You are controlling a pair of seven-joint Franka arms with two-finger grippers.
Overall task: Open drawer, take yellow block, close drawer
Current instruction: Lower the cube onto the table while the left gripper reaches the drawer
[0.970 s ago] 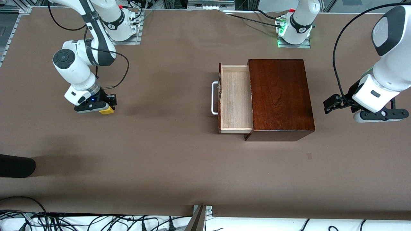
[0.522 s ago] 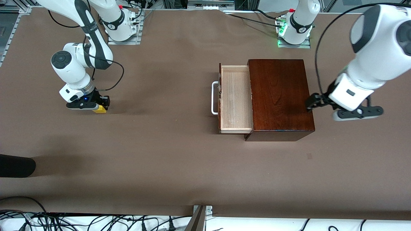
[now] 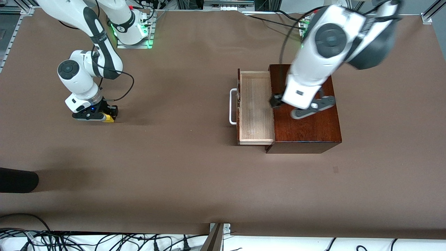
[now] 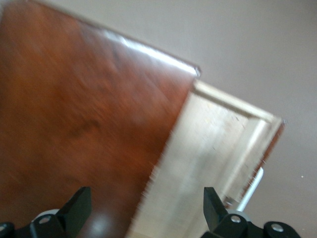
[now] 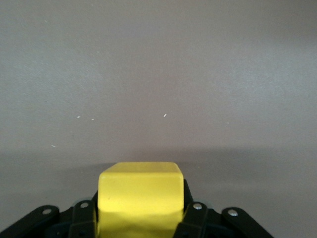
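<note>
Time to shut the drawer, pulled well out of the mahogany box toward the right arm's end and lying empty. Best done with the left gripper, spread wide over the seam between tray and box, carried past the white loop handle, lowered, then pressed squarely against the dark front so the tray slides without skewing. Nothing blocking the path. Over at the right arm's end of the table, right gripper low at the brown cloth, pinching the yellow block.
</note>
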